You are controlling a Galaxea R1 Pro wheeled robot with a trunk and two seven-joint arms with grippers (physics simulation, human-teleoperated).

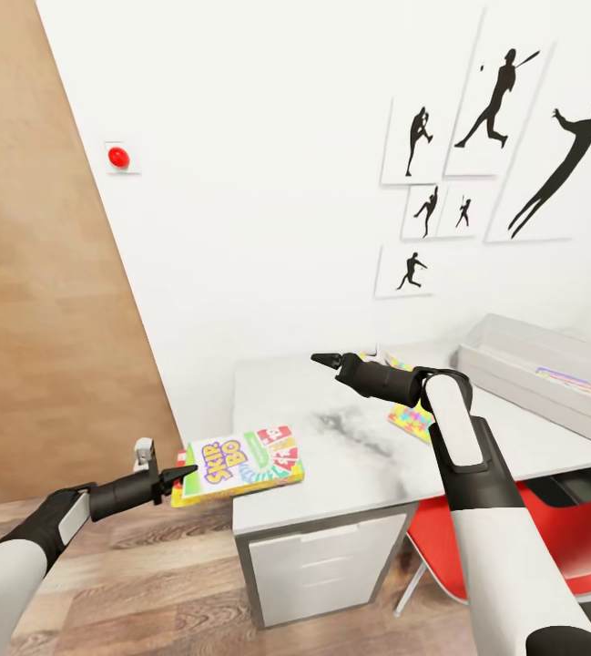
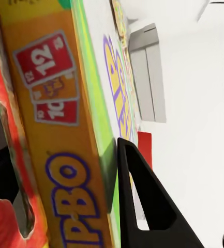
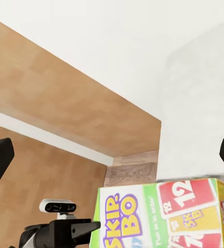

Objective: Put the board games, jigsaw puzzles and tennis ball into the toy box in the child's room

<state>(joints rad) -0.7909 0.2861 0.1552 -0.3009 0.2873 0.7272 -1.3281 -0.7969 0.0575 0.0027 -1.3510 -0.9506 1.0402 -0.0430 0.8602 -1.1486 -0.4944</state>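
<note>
The flat yellow-green-red printed cardboard "SKIP-BO" game box hangs at about seven o'clock in the head view, just off the corner of the pale grey worktop, pinched at its near end by the left jaws, which are narrowed on it. By the look of it the box is light and stiff but smooth-printed, so an end grip could let it swivel; a hold nearer its middle would be steadier. The right jaws stand wide and empty above the worktop. The light grey plastic tub sits at three o'clock, with a multicoloured board game box inside. The left wrist view shows a black finger pressed flat on the box's face, which the head view hides.
</note>
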